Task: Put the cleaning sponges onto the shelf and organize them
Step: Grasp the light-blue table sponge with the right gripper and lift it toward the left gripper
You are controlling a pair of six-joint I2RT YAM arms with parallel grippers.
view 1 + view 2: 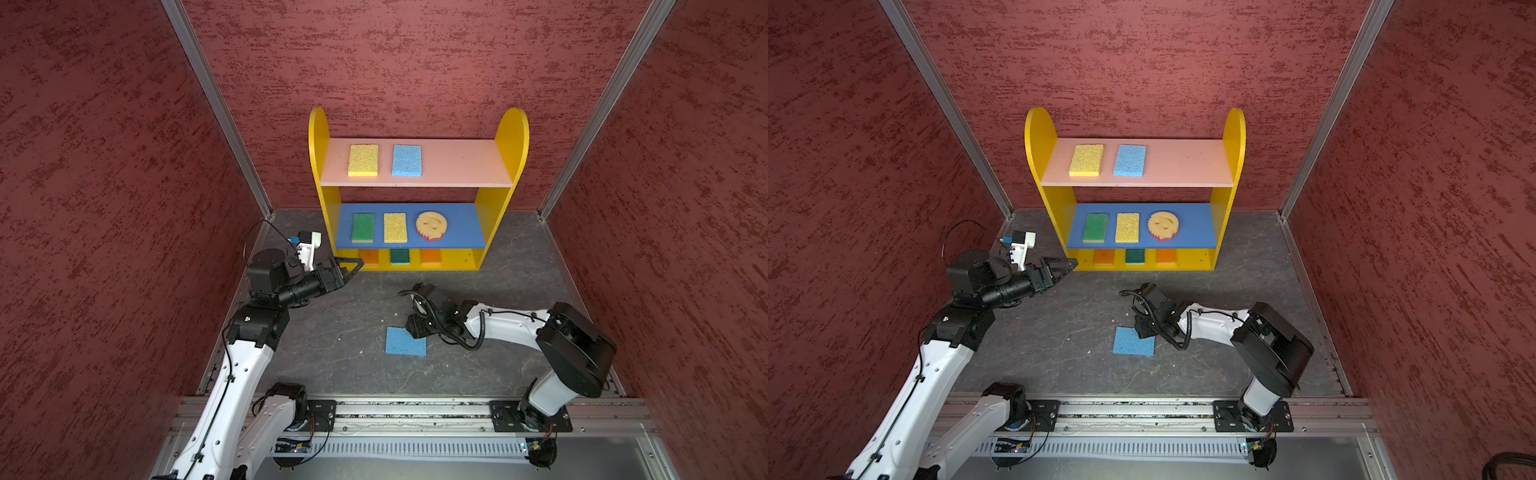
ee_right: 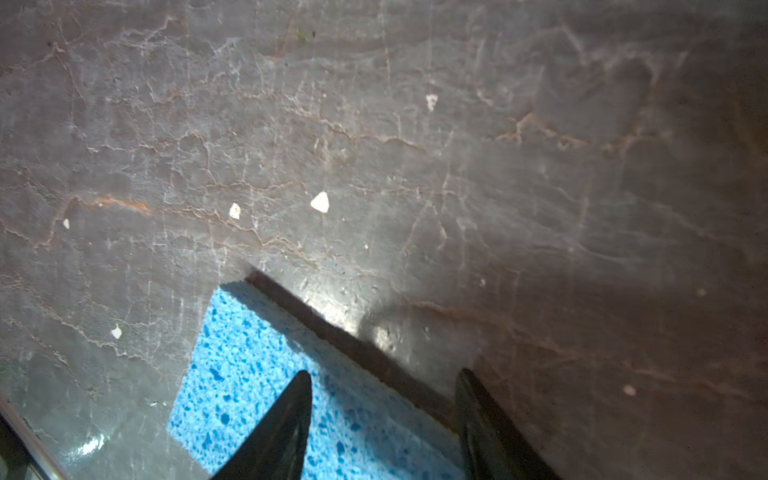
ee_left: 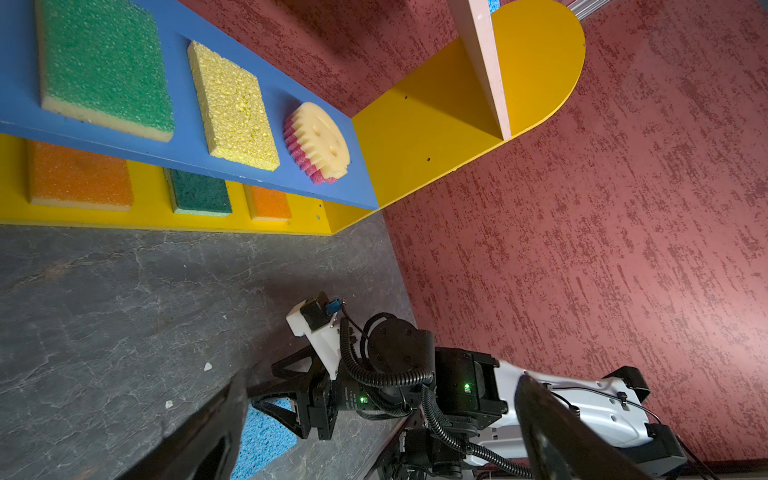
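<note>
Last blue sponge (image 1: 406,341) lay flat on the tabletop (image 1: 332,332), not yet on the shelf (image 1: 513,137). The eight other sponges (image 1: 363,160) were already spread over its three boards.

You had the right fingers (image 2: 286,428) parted and low over the sponge, gripping nothing. One finger was above the sponge's top face near a corner. The other was just off its edge over bare tabletop, so the edge ran between them.

The left fingers (image 1: 348,260) stood wide apart and empty. They were just beside the shelf's lower near corner and well apart from the blue sponge.

Risks from there, as I judged them:
- Bite looked shallow, i.e. a corner only. Soft foam would squash, so the sponge could pivot or slip out on the lift.
- Pad lay flat, so the outer finger had to get down beside the edge. Too low and it would scrape the tabletop; too high and it would just shove the sponge away.
- A sponge hanging by one corner would droop and could catch a board's front edge on the way in.
- The free spot I saw was on the pink board (image 1: 457,162), next to the top blue sponge (image 1: 407,160). A sloppy drop there could nudge that one out of line.
- W/ the left fingers parked so close to the shelf, any drift could bump it and shift the rows.
</note>
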